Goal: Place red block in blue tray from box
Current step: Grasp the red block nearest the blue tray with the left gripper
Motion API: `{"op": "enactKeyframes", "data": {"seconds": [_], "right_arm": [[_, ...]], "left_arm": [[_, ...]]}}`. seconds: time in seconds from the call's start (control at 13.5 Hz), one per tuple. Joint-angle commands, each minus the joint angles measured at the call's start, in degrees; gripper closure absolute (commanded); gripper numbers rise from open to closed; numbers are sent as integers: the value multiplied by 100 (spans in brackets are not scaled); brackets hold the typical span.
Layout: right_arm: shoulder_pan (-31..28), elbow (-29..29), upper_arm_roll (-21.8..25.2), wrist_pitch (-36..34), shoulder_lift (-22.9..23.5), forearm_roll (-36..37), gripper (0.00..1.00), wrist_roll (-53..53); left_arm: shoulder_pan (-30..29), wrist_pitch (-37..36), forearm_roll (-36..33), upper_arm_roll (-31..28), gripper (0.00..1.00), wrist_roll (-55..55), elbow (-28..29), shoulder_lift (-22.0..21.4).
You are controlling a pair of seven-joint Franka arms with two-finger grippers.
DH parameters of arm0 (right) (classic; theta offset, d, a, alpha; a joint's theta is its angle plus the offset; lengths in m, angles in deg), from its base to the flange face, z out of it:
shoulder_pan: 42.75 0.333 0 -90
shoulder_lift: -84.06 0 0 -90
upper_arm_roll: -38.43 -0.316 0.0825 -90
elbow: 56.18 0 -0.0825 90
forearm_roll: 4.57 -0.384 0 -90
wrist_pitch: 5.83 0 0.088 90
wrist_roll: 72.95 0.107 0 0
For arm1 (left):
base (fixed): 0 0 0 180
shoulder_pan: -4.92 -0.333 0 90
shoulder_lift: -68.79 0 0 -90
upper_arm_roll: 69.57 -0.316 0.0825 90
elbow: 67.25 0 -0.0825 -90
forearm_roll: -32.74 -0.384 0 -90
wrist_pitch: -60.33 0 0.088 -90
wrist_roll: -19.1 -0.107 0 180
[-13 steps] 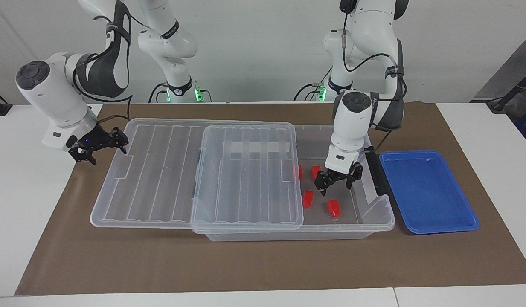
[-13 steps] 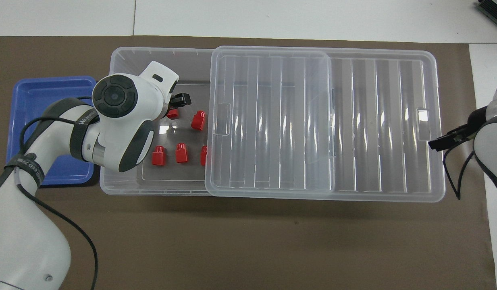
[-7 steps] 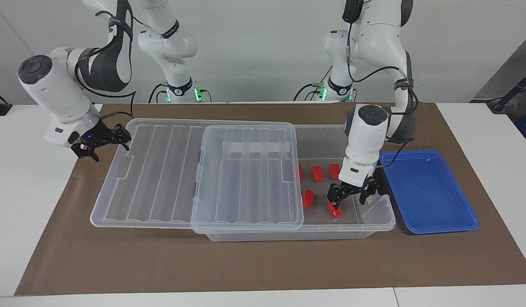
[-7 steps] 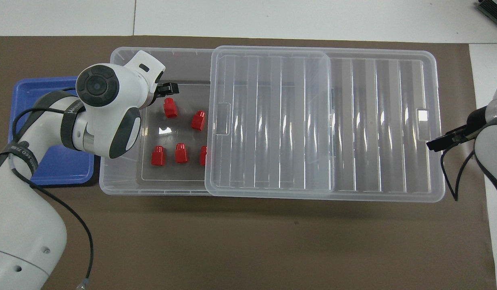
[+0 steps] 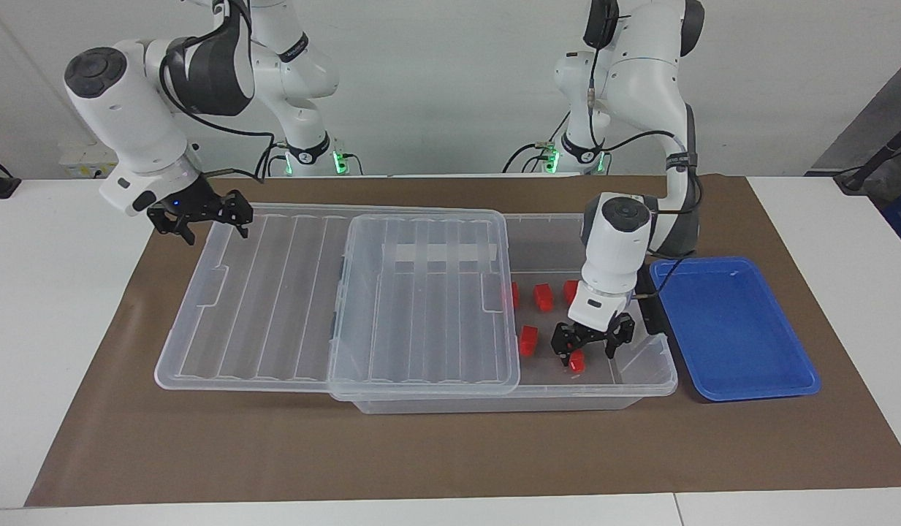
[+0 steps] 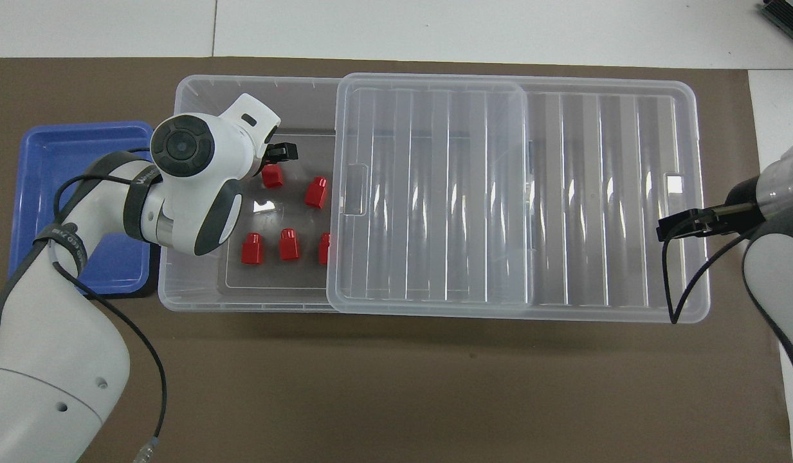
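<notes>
The right pincer (image 5: 200, 217), jaws wide, hangs over the lid (image 5: 333, 292), which is slid aside. The box (image 5: 640, 376) holds five red blocks; the left pincer (image 5: 592, 346), wide, is above one block (image 5: 576, 359). The blue tray (image 5: 735, 329) lies just beside the box, bare.

A clear lid (image 5: 333, 292) lies slid across the box (image 5: 633, 365), covering most of it and overhanging toward the right arm's end. Only the part beside the blue tray (image 5: 735, 329) is uncovered; five red blocks (image 5: 528, 340) sit spread on its floor with gaps between them. The left gripper (image 5: 591, 345) occupies that opening, jaws spread, over one block.
</notes>
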Motion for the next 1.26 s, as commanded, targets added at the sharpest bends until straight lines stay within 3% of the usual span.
{"op": "enactKeyframes", "data": {"seconds": [0.0, 0.52, 0.74, 0.97, 1.19], "right_arm": [[148, 304, -9, -402, -86, 35, 0, 533], [210, 1325, -10, -1290, 36, 105, 0, 595], [209, 1448, -1, -1396, 63, 149, 0, 595], [184, 1633, -10, -1511, 133, 211, 0, 595], [148, 1633, -1, -1511, 116, 194, 0, 604]], "left_arm": [[174, 377, -72, -67, 0, 83, 430, -60], [156, 413, -81, -67, 0, 83, 475, -60], [148, 413, -81, -58, 14, 74, 440, -60], [121, 404, -72, -49, 50, 57, 422, -51], [95, 334, -63, -49, 96, 39, 405, -51]]}}
